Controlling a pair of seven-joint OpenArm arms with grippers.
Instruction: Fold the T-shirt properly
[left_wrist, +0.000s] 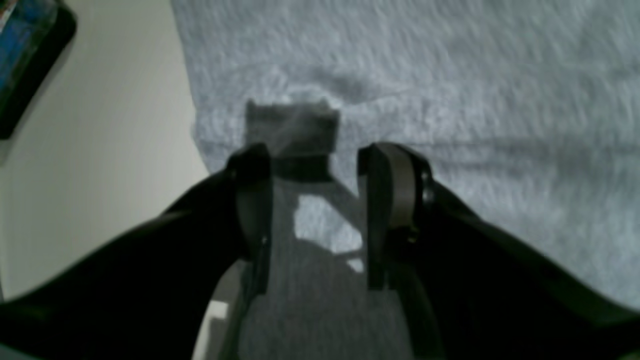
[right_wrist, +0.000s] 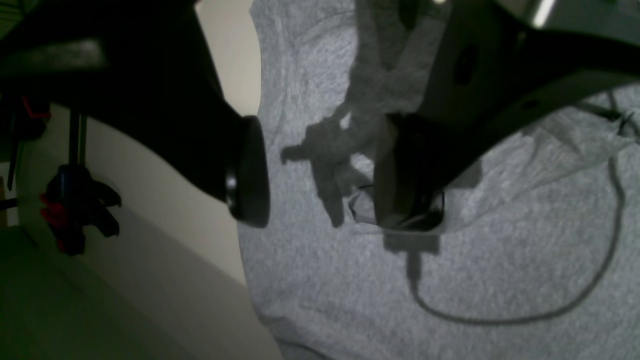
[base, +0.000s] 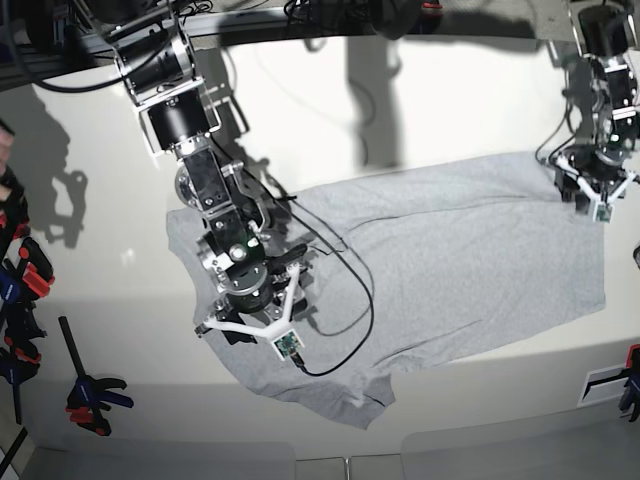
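Left wrist view
- My left claw: jaws parted, nothing between them, poised over grey cloth near its edge.
- T-shirt: light heather-grey, fills most of the view; a small pucker lies just ahead of my fingertips.
- Bench: pale, bare strip to the left of the cloth.

Right wrist view
- My right claw: jaws spread wide, gripping nothing; one finger sits over the cloth edge, the other hovers near a raised fold.
- T-shirt: grey, plain side showing.
- Cable shadow: thin and dark, looped across the cloth.
- Clamp: red and black, at the left, on the bench.

Base view
- T-shirt: spread flat across the bench, plain side up.
- My right claw: over the shirt's left end.
- My left claw: at the far upper right corner of the shirt.
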